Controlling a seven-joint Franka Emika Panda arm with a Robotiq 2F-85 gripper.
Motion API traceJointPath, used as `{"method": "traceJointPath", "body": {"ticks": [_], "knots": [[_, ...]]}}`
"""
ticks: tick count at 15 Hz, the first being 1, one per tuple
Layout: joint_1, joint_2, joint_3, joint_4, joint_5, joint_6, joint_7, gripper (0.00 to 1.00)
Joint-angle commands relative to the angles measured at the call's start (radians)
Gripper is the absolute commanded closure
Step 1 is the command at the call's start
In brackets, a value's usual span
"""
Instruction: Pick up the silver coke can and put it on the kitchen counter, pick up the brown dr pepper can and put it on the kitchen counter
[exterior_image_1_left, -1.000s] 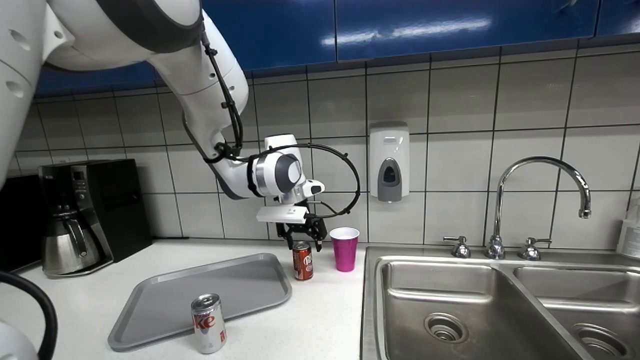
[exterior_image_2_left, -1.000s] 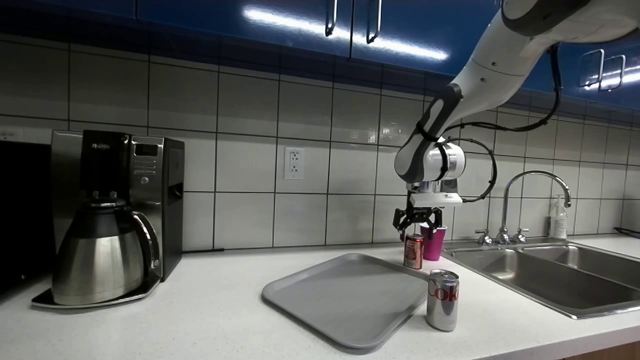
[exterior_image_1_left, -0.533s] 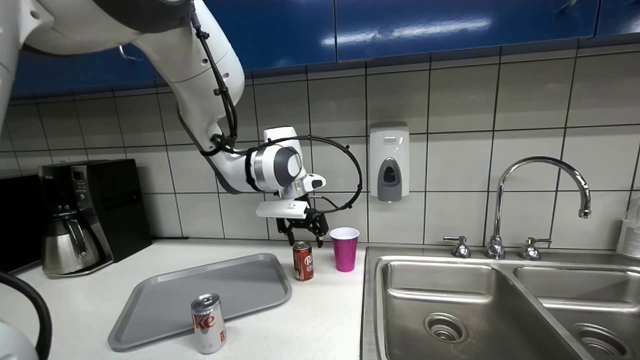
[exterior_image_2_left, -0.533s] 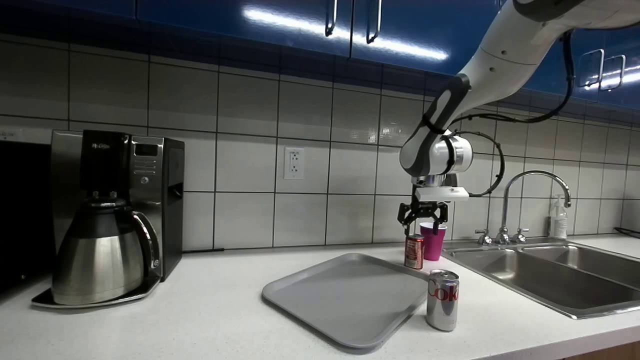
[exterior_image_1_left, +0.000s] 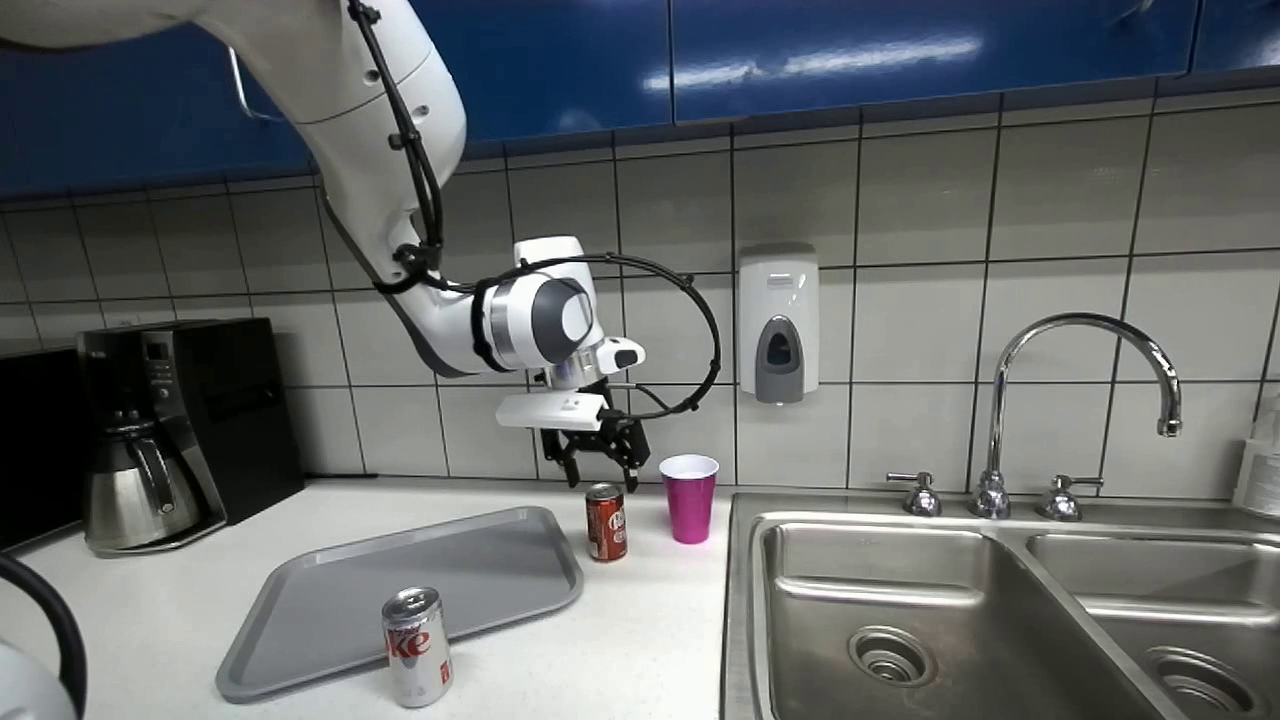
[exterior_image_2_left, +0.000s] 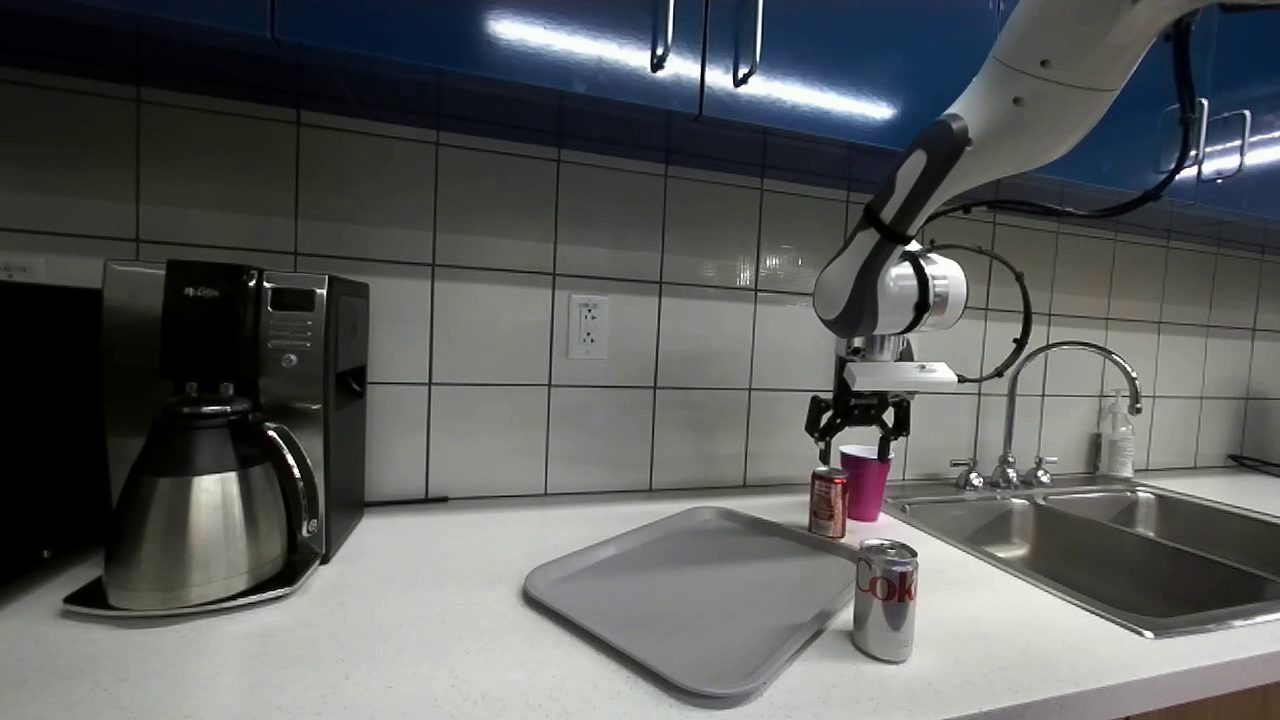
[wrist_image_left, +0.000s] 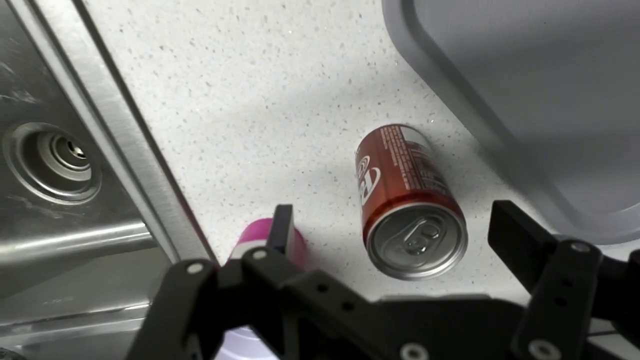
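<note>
Because the fingers of the gripper (exterior_image_2_left: 854, 462) stand apart with nothing clamped between them, both cans rest unheld. Below, right of centre in the wrist view, the brown dr pepper can (wrist_image_left: 410, 200) stands upright on the kitchen counter (exterior_image_1_left: 650, 640). Near it, just right of centre in an exterior view, stands the pink cup (exterior_image_1_left: 690, 508). The silver coke can (exterior_image_2_left: 885, 605) stands upright on the kitchen counter, lower right in an exterior view, beside the grey tray (exterior_image_2_left: 700, 600). Both placements appear complete. Caution: sideways travel at low height may topple the brown dr pepper can or the pink cup, through a fingertip catching a rim. Count: one each of gripper, silver coke can, brown dr pepper can, pink cup and grey tray; one sink (exterior_image_1_left: 742, 600) with two basins.
</note>
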Motion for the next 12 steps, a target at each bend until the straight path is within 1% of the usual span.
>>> {"method": "traceJointPath", "body": {"ticks": [1, 7, 12], "knots": [[-0.010, -0.099, -0.001, -0.105, -0.033, 0.028, 0.006, 0.00], [-0.016, -0.235, -0.015, -0.251, -0.104, 0.057, 0.020, 0.00], [-0.039, -0.380, -0.005, -0.379, -0.147, 0.059, 0.015, 0.00]]}}
